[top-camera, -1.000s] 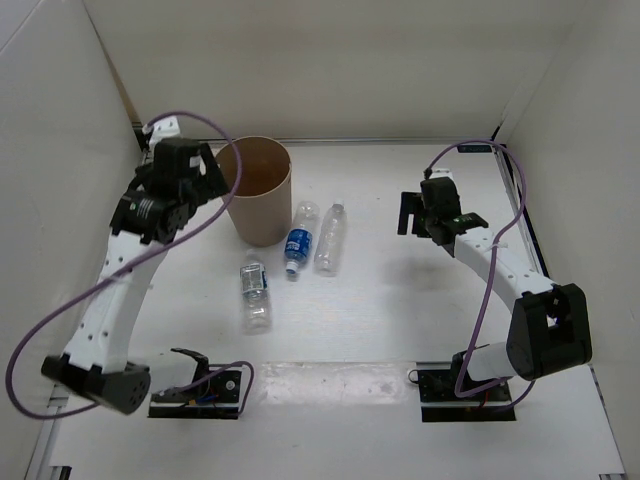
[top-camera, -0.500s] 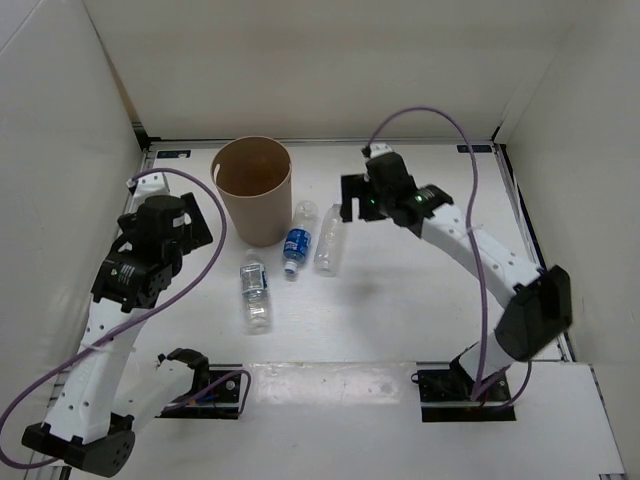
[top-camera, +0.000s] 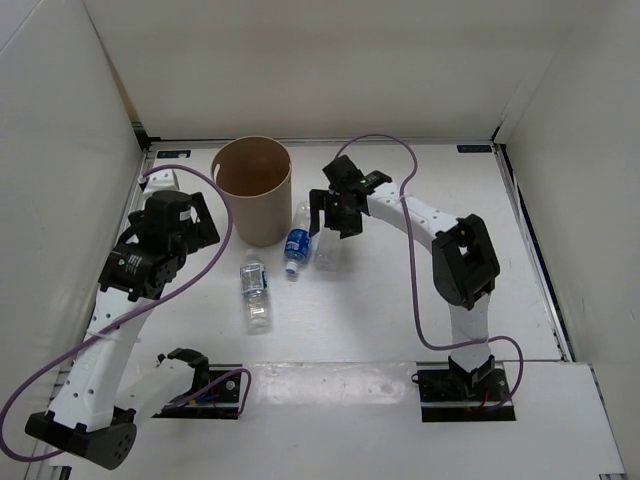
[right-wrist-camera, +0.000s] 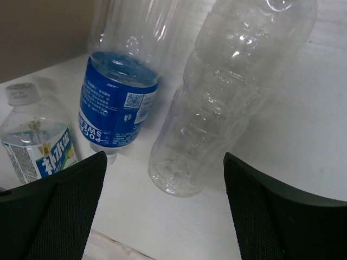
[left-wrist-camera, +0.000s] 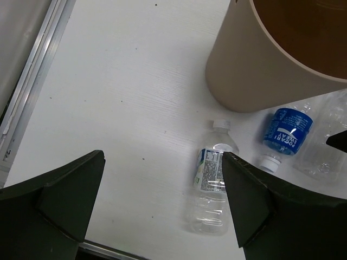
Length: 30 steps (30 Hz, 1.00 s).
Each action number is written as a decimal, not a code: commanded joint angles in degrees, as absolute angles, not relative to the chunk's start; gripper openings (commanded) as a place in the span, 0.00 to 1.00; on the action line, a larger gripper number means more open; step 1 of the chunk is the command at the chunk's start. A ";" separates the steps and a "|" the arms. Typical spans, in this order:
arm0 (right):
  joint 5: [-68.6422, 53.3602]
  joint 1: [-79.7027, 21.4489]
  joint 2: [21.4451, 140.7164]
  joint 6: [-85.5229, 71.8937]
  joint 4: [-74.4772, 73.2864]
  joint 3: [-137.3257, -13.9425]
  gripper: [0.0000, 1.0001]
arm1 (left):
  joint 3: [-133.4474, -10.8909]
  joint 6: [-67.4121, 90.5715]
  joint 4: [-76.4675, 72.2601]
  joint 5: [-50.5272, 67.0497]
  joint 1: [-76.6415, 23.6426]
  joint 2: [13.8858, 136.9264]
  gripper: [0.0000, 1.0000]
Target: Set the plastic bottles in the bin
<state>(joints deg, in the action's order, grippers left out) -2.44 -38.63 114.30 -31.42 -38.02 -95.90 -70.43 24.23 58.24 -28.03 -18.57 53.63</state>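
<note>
Left claw (left-wrist-camera: pixel 162 162): spread wide and empty, held above the desk (top-camera: pixel 400 320), left of the bin.
Bin (top-camera: pixel 262 218): upright at the far left, mouth open.
Small-labelled bottle (top-camera: pixel 256 295): on its side, cap toward the bin, nearest your left arm.
Blue-labelled bottle (top-camera: pixel 297 243): lying just beside the bin's base, cap toward you.
Plain bottle (right-wrist-camera: pixel 217 108): lying alongside the blue one, directly under the right claw, long axis running near-to-far and a little skewed to the fingers.
Right claw (right-wrist-camera: pixel 165 162): open, holding nothing, straddling the plain bottle's width; your right arm is the nearer one.
</note>
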 commanded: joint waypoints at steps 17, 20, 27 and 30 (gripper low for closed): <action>-13.09 -36.30 121.38 -37.00 -37.53 -95.98 0.77 | -70.49 24.17 57.31 -25.84 -18.54 54.75 0.99; -13.97 -36.21 122.25 -37.18 -36.74 -95.01 0.72 | -70.40 24.17 57.31 -25.58 -18.54 54.93 0.99; -13.01 -36.04 120.32 -37.09 -35.95 -91.94 0.56 | -70.40 24.17 57.39 -25.75 -18.46 54.76 0.99; -11.16 -35.34 117.17 -37.00 -36.38 -90.18 0.48 | -70.49 24.17 57.39 -25.75 -18.63 54.76 0.99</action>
